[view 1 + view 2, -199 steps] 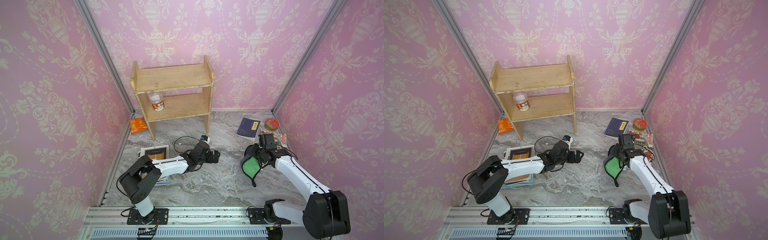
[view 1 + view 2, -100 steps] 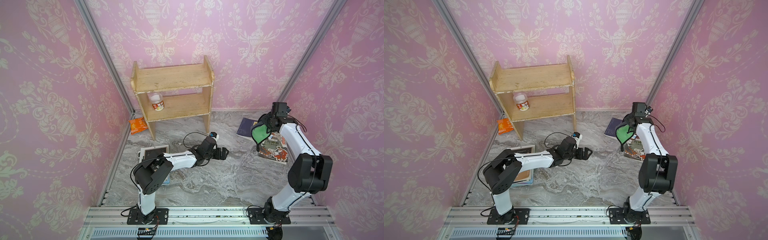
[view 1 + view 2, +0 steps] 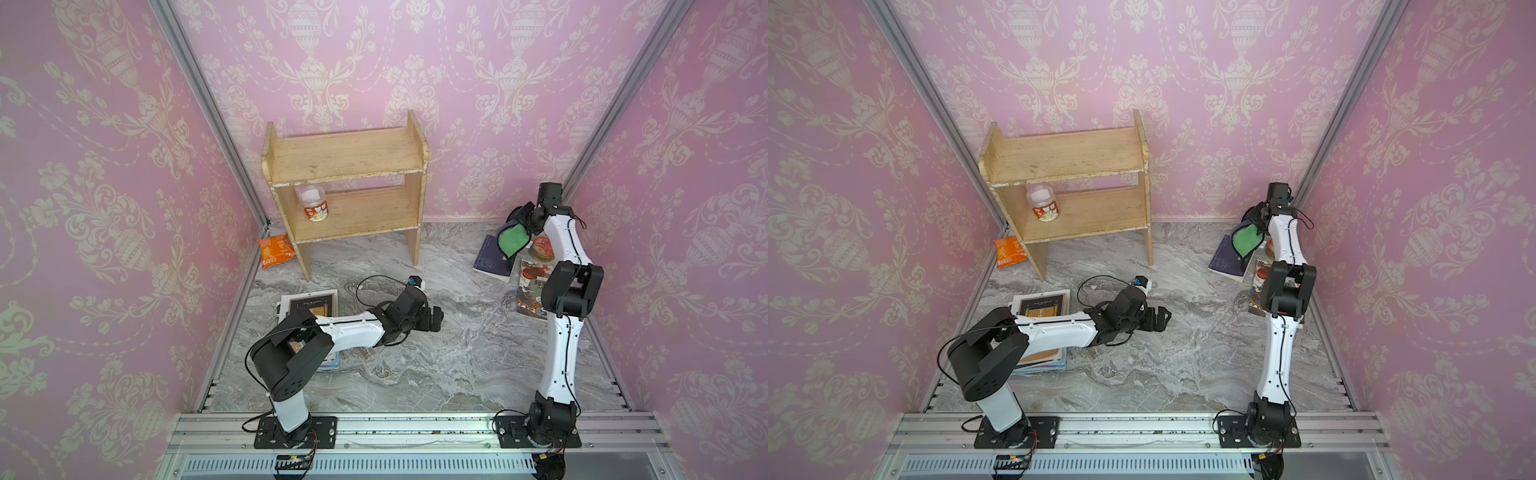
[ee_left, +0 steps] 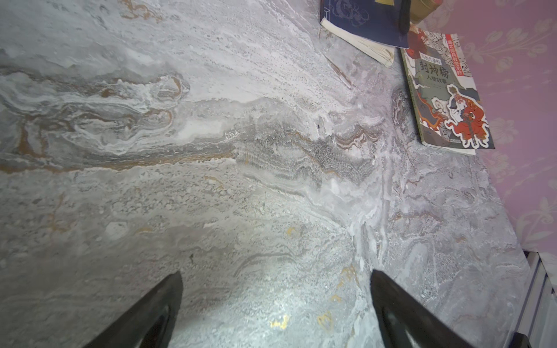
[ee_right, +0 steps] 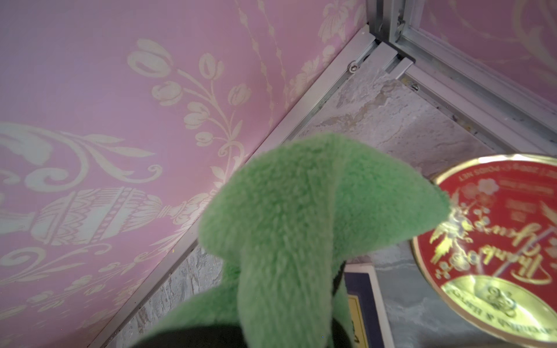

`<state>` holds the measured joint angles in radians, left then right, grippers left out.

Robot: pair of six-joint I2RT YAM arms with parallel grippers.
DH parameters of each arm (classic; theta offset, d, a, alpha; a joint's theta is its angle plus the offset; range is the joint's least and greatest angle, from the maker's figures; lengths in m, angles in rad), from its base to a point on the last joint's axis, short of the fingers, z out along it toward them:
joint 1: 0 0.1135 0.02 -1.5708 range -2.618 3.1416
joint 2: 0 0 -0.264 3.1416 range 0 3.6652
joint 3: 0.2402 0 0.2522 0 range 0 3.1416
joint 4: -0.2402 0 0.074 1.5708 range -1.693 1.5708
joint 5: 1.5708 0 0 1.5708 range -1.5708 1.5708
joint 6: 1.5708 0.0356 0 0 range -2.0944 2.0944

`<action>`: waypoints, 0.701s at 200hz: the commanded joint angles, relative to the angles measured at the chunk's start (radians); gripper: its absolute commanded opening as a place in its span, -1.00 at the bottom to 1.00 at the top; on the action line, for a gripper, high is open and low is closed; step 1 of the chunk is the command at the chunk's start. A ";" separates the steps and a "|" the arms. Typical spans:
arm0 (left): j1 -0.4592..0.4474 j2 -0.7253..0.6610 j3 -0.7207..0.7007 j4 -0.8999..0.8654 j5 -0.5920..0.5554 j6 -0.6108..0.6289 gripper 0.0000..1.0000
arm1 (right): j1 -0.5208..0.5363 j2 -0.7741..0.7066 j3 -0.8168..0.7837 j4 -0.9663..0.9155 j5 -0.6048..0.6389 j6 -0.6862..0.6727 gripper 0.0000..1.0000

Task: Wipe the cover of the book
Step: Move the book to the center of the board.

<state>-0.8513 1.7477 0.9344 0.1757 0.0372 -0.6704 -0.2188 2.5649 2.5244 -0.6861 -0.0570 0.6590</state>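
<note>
A dark blue book (image 3: 490, 259) (image 3: 1225, 262) lies flat at the back right of the marble floor. My right gripper (image 3: 521, 220) is shut on a green cloth (image 3: 512, 242) (image 3: 1246, 240), which hangs just above the book's far end. In the right wrist view the green cloth (image 5: 301, 226) covers the jaws, and a corner of the blue book (image 5: 366, 289) shows beneath it. I cannot tell if the cloth touches the cover. My left gripper (image 3: 432, 320) (image 4: 275, 289) stands open and empty, low over bare marble mid-floor.
An illustrated book (image 3: 530, 286) (image 4: 443, 90) and a red round tin (image 3: 542, 247) (image 5: 497, 241) lie beside the blue book, close to the right wall. A stack of books (image 3: 309, 305) lies under my left arm. A wooden shelf (image 3: 345, 166) with a jar (image 3: 316, 203) and an orange packet (image 3: 274, 251) stand at the back left.
My right arm has swung from the right side of the floor, halfway back, to the back right corner, carrying the green cloth over the blue book. My left arm has barely moved.
</note>
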 commanded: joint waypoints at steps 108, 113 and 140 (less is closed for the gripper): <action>0.106 -0.002 -0.195 0.496 0.415 -0.128 0.99 | -0.001 0.185 0.096 -0.282 -0.065 0.034 -1.00; 0.106 -0.009 -0.195 0.484 0.410 -0.124 0.99 | 0.004 0.184 0.093 -0.292 -0.070 0.033 -1.00; 0.107 -0.044 -0.226 0.418 0.379 -0.090 0.99 | 0.041 0.145 0.014 -0.320 -0.067 -0.003 -1.00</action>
<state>-0.7452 1.7466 0.7536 0.6312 0.4141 -0.7769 -0.2161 2.7125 2.6129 -0.8700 -0.1097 0.6735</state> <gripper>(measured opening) 0.993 0.101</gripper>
